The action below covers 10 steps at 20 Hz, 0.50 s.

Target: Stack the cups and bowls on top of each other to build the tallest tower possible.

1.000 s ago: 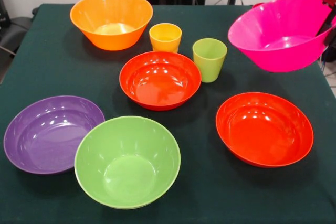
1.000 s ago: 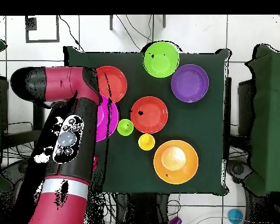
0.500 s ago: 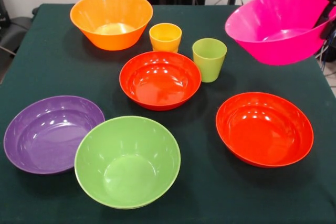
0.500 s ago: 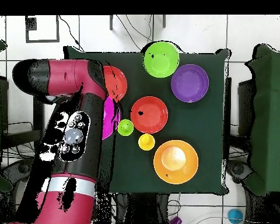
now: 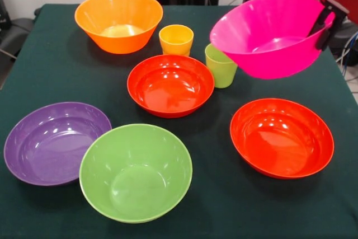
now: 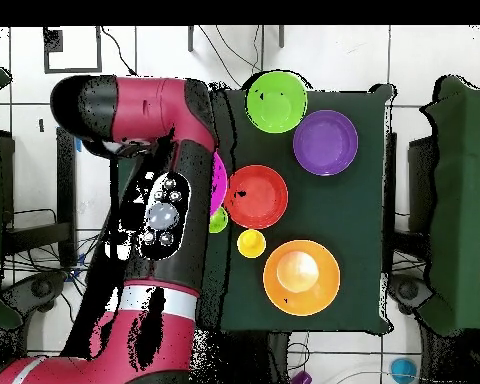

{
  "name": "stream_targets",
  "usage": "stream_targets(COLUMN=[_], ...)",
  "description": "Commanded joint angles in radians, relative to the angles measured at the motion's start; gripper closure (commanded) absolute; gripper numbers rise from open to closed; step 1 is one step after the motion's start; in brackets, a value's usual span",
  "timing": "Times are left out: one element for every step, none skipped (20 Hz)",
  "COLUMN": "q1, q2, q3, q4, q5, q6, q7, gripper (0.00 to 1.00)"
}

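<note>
Gripper point(image 5: 323, 22): fingers clamp the magenta bowl's rim at its 3 o'clock side.
Magenta bowl point(image 5: 268, 34): held off the table, tilted, hiding part of the lime cup point(image 5: 219, 66).
Green bowl point(image 5: 136, 173): at 6 o'clock on the table point(image 5: 56, 76), touching the purple bowl point(image 5: 53, 143).
Yellow-orange cup point(image 5: 176, 39): upright, near 12 o'clock.
</note>
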Motion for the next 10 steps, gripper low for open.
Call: stream_targets(q1=[-0.044,-0.052,-0.06,-0.068,-0.075,-0.081,-0.085,-0.092,-0.094,-0.096], q2=[0.025,0.02,0.017,0.019,0.019,0.019,0.023,0.023,0.025,0.027], q3=[0.113,0.115,0.118,0.12,0.124,0.128,0.131,0.133,0.133,0.132], q4=[-0.051,-0.052,-0.059,-0.072,-0.084,-0.089,-0.102,-0.105,-0.112,-0.119], q5=[-0.095,-0.101,-0.105,-0.111,-0.116,-0.121,-0.125,-0.13,-0.133,-0.137], q6=[0.099,0.102,0.113,0.123,0.134,0.139,0.147,0.149,0.149,0.149], q7=[-0.22,-0.238,-0.253,-0.265,-0.275,-0.284,-0.289,-0.296,-0.294,-0.292], gripper=[1.0,1.0,1.0,1.0,1.0,1.0,1.0,1.0,1.0,1.0])
